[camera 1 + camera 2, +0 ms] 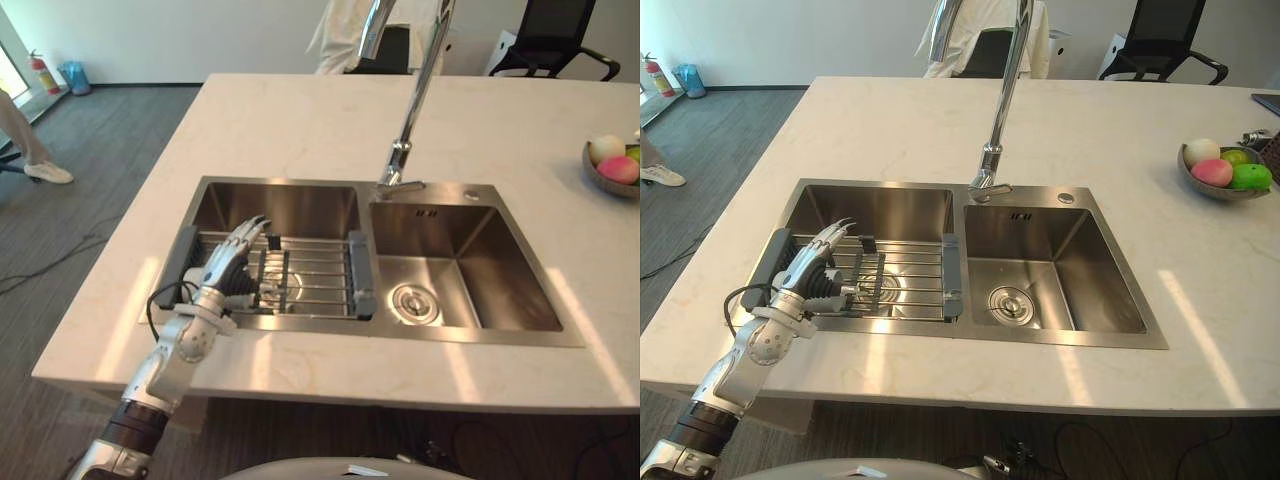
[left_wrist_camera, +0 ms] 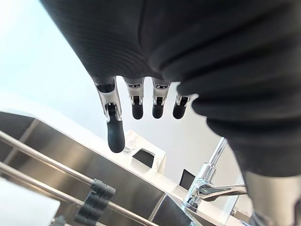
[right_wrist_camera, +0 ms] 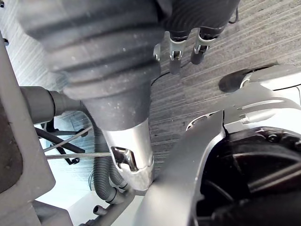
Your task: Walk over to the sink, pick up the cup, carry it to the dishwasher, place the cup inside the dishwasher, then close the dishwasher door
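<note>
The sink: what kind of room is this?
Probably a kitchen in an office: a steel double sink with a tall tap, a bowl of fruit on the counter, and an office chair behind.

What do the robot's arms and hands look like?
The left robot hand has slim silver fingers with dark rounded tips, and a dark ribbed cover wraps its palm and thumb base. Its arm is silver-grey with a round joint and a black band. The right robot hand looks alike.

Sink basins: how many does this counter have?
2. The left basin holds a wire rack with the robot's left hand over it; the right basin beside it shows a drain.
</note>
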Robot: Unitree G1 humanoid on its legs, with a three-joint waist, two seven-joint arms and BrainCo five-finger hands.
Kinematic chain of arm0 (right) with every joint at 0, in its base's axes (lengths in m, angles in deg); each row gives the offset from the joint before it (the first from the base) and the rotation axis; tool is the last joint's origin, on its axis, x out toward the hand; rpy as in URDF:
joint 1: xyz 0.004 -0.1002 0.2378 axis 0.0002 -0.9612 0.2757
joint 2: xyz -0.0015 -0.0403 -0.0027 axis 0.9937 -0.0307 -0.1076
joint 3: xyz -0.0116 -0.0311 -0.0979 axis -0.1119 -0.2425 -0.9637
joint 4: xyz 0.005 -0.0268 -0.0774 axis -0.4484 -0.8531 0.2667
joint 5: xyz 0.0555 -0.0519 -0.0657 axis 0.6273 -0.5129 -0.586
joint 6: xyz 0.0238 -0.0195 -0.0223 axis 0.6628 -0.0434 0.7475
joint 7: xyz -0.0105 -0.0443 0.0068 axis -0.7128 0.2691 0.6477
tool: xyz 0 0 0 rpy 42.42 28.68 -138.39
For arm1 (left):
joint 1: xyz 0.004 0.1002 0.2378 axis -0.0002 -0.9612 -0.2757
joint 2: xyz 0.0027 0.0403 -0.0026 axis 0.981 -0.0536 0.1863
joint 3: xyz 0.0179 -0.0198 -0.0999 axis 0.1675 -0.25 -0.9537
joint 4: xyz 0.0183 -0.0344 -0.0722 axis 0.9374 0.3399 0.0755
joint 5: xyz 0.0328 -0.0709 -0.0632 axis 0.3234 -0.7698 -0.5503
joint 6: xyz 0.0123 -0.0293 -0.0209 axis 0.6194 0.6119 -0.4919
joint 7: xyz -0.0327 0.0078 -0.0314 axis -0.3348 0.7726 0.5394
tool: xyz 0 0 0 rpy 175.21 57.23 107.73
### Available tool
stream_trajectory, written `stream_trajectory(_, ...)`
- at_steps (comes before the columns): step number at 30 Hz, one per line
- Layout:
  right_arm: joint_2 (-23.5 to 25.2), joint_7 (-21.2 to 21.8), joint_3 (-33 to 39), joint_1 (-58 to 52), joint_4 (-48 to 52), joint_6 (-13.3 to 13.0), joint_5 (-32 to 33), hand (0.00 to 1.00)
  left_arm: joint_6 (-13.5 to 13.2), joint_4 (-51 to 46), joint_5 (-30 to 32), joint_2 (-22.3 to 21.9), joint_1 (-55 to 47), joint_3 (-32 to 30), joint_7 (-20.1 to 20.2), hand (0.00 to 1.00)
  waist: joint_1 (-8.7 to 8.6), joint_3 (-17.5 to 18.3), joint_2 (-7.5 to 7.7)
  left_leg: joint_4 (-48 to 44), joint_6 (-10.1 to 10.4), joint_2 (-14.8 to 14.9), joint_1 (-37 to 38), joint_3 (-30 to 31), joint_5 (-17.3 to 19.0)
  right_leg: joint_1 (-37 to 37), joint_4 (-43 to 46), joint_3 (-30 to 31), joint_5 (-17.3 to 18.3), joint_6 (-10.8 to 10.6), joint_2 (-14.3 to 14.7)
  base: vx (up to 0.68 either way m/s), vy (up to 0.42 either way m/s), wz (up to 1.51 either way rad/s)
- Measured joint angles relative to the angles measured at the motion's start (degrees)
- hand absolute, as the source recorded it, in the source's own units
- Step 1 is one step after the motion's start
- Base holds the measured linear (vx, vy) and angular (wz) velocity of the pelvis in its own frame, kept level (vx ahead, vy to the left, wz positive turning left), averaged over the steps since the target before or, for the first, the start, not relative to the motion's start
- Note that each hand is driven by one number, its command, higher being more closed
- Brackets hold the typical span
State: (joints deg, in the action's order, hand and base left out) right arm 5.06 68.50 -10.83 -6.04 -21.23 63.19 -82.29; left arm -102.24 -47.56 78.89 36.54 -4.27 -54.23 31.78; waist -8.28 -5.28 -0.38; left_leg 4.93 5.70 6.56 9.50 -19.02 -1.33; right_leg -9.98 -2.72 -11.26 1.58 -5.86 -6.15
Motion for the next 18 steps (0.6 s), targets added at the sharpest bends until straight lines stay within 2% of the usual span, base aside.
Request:
stream_trajectory(4, -0.1, 0.0, 0.0, 0.0, 0.0, 0.0, 0.0, 0.00, 0.3, 0.0, 3.7, 4.0, 3.2, 0.1, -0.3, 0.00, -0.08, 0.1, -0.16, 0.0, 0.0, 0.0, 0.0, -0.1, 0.0, 0.0, 0.0, 0.0, 0.0, 0.0, 0.0, 0.00, 0.000, 0.00)
stream_trajectory(7, -0.2, 0.0, 0.0, 0.0, 0.0, 0.0, 0.0, 0.00, 0.1, 0.1, 5.4, 8.9, 7.7, -0.3, -0.3, 0.00, -0.09, 0.1, -0.28, 0.0, 0.0, 0.0, 0.0, -0.1, 0.0, 0.0, -0.1, 0.1, -0.1, 0.0, 0.0, 0.00, 0.000, 0.00)
stream_trajectory(12, -0.6, 0.2, 0.1, -0.1, 0.1, 0.0, -0.1, 0.00, -2.2, 2.9, 5.9, 16.1, 14.4, -1.3, -0.3, 0.00, -0.09, 0.3, -0.86, 0.0, 0.0, 0.0, 0.3, -1.0, 0.0, 0.0, -0.3, 0.8, -0.1, 0.0, 0.0, 0.00, -0.002, -0.05)
stream_trajectory(18, -0.8, 0.4, 0.1, -0.1, 0.4, 0.4, -0.1, 0.00, -4.7, 3.4, 7.2, 17.8, 14.7, -3.3, 2.7, 0.00, -0.11, 0.3, -1.42, 0.0, 0.0, 0.0, 0.5, -1.3, 0.0, 0.0, -0.3, 1.1, -0.1, 0.0, 0.0, -0.01, -0.010, -0.03)
